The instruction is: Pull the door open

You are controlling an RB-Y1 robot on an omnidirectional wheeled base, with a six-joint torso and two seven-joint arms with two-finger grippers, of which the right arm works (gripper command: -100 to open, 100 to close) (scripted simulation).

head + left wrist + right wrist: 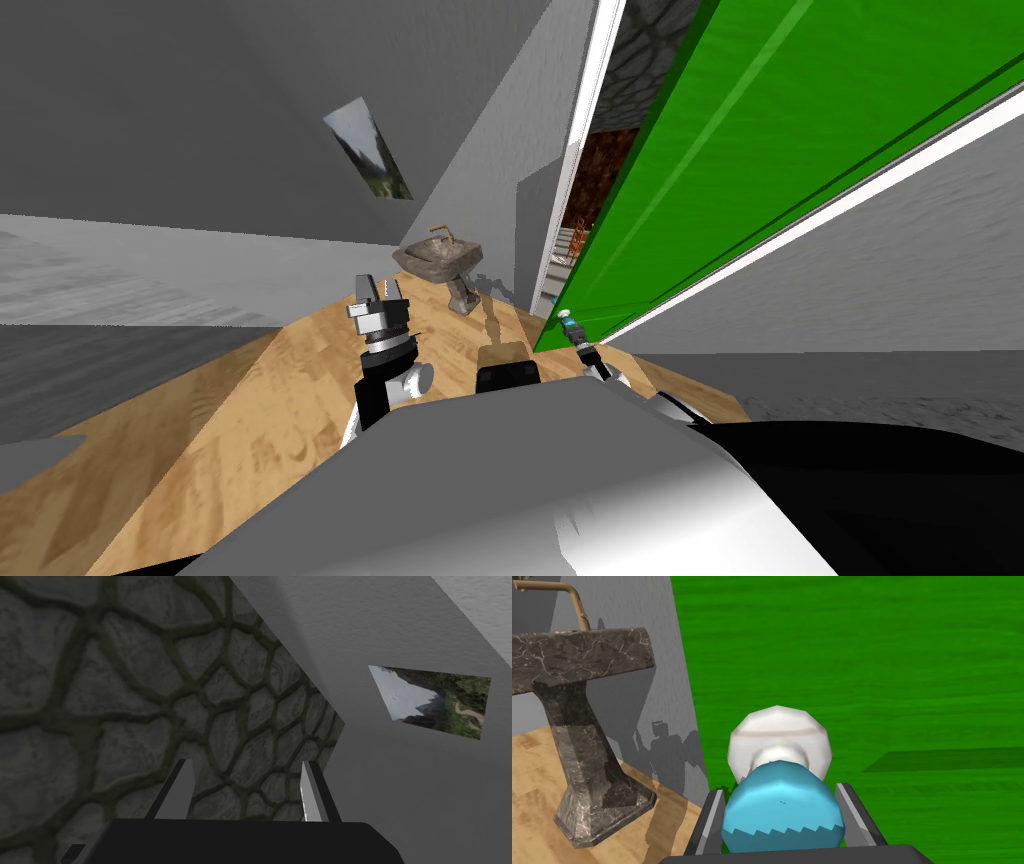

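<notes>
I'm holding my left gripper [378, 288] raised, fingers apart; my right gripper [779, 790], stretched forward, is clamping the knob [782, 811].

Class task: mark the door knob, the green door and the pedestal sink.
door knob [782, 811], right wrist view, its blue ball
green door [862, 651], right wrist view, bare face
pedestal sink [577, 651], right wrist view, basin front
</notes>
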